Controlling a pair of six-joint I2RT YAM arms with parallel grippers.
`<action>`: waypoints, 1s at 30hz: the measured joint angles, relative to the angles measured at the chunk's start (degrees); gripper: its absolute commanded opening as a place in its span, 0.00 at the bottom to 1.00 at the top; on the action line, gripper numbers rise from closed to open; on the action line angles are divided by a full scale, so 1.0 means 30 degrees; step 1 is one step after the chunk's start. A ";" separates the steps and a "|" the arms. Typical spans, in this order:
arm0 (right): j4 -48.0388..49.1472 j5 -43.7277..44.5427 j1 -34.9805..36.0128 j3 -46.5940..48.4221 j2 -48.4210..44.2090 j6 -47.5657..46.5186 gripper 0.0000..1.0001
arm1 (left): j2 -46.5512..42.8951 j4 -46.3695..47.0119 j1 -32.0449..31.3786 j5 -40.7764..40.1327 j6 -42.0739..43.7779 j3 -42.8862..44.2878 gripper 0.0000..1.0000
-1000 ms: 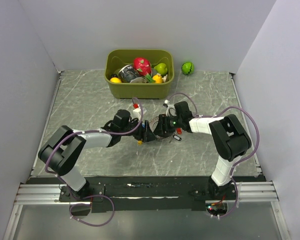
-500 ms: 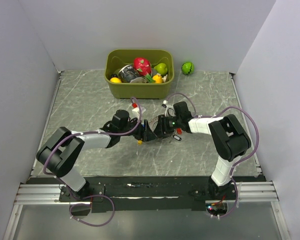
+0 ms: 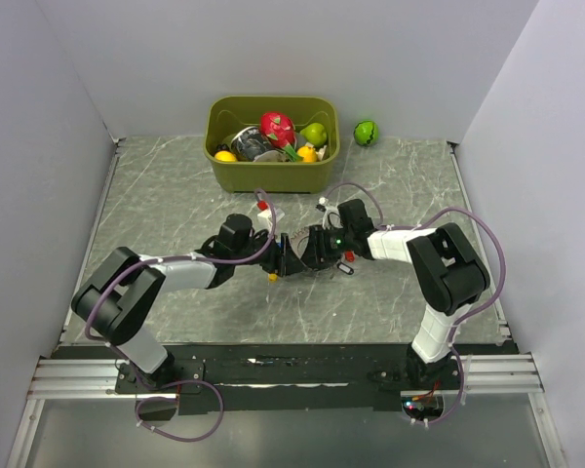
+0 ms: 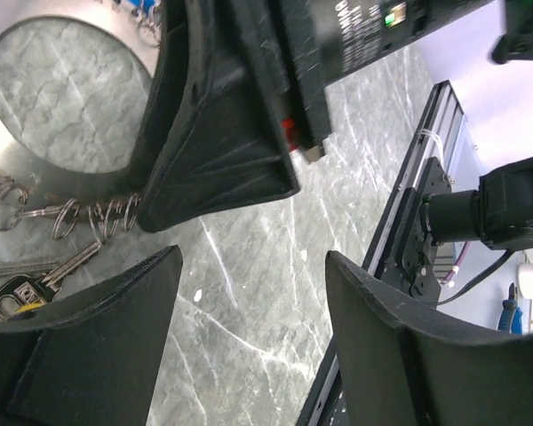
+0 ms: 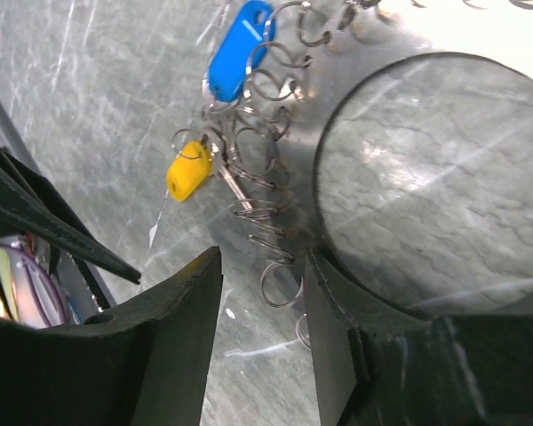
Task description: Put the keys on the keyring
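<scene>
The keyring (image 5: 317, 173) lies on the marble table between both grippers, with small wire rings (image 5: 265, 222) strung along its rim. A blue key tag (image 5: 239, 49) and a yellow-headed key (image 5: 188, 170) hang on those rings. My right gripper (image 5: 262, 275) is open, its jaws straddling the lowest small rings, the right finger (image 5: 338, 337) against the rim. My left gripper (image 4: 253, 302) is open and empty above bare table. It faces the right gripper's black finger (image 4: 213, 133), the ring chain (image 4: 80, 215) and the yellow key (image 4: 13, 297). In the top view both grippers (image 3: 285, 261) (image 3: 310, 255) meet at mid-table.
An olive bin (image 3: 271, 177) with toy fruits stands at the back. A green ball (image 3: 367, 132) lies to its right. A small red piece (image 3: 348, 256) lies by the right gripper. White walls enclose the table on three sides.
Both grippers have stayed close together over the keyring. Nothing was taken hold of or let go.
</scene>
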 measured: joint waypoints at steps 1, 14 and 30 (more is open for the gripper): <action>-0.0036 0.0146 0.0000 -0.0007 -0.0066 0.0073 0.51 | 0.0095 -0.0022 0.0000 -0.0007 0.0007 0.0000 0.71; 0.1151 0.0262 -0.1814 -0.1829 -0.3293 0.1872 0.53 | 0.1603 0.0109 0.0000 -0.0415 -0.0007 0.0765 0.68; 0.1719 -0.0189 -0.2783 -0.3147 -0.5588 0.1916 0.55 | 0.3177 0.0299 -0.0175 -0.1020 0.0022 0.1158 0.67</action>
